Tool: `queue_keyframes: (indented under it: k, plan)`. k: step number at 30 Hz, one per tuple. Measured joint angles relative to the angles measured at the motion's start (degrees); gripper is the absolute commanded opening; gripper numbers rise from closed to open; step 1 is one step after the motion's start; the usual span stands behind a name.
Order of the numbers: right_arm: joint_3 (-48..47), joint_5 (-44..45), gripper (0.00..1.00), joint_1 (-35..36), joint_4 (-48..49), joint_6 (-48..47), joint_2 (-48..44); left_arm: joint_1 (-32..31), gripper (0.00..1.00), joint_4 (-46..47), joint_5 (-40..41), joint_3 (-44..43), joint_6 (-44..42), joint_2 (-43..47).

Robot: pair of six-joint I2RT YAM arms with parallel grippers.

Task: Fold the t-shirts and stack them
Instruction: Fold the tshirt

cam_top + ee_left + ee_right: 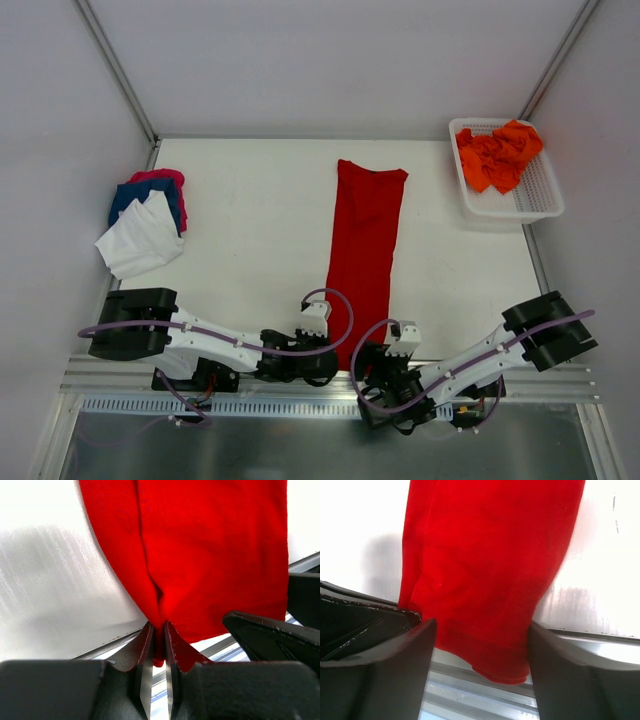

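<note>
The deep red t-shirt (365, 235) lies as a long narrow strip down the middle of the table, its hem hanging over the near edge. My left gripper (334, 363) is shut on the hem's left corner; in the left wrist view the red cloth (210, 555) is pinched between the two fingers of that gripper (159, 632). My right gripper (366, 376) stands open at the hem's right corner, and the red hem (490, 605) hangs between its spread fingers (480, 635). Several bright orange t-shirts (500, 155) lie crumpled in the basket.
The white mesh basket (545, 195) stands at the far right corner. A pile of a white (140, 240), a blue (140, 192) and a pink t-shirt (160, 177) lies at the left edge. Metal rails run along the near edge of the table (250, 210).
</note>
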State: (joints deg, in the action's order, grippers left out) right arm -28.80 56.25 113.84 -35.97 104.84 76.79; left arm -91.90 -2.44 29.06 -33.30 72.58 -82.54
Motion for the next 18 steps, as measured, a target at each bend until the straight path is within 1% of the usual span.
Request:
queue_keyframes:
  k: [3,4,5,6,9,11,12,14,18]
  plan:
    - [-0.8,-0.7,0.61,-0.3,-0.9,0.0,1.0,0.0,0.07,0.0,0.0,0.0,0.0,0.0]
    - [-1.6,-1.1,0.61,-0.5,-1.7,0.0,1.8,0.0,0.07,0.0,0.0,0.0,0.0,0.0]
    - [-3.3,-2.2,0.61,-0.7,-4.7,0.0,3.2,0.0,0.07,0.0,0.0,0.0,0.0,0.0]
    - [-6.0,-3.2,0.61,-0.7,-8.3,0.0,5.0,0.0,0.07,0.0,0.0,0.0,0.0,0.0]
    - [-18.4,-4.5,0.61,-0.8,-19.4,0.0,12.3,0.0,0.06,0.1,0.0,0.2,0.1,0.1]
    - [-25.2,-4.7,0.6,-0.7,-23.3,0.0,15.3,0.0,0.04,0.3,0.0,0.4,0.2,0.3]
    - [-26.6,-4.7,0.59,-0.7,-24.0,0.0,15.7,0.0,0.04,0.4,0.0,0.5,0.2,0.4]
    - [-26.0,-4.9,0.57,-0.6,-24.7,0.0,15.1,0.0,0.04,0.6,0.0,0.8,0.4,0.7]
    - [-19.9,-6.4,0.54,-0.6,-25.3,0.0,12.9,0.0,0.04,1.1,0.0,1.5,0.6,1.3]
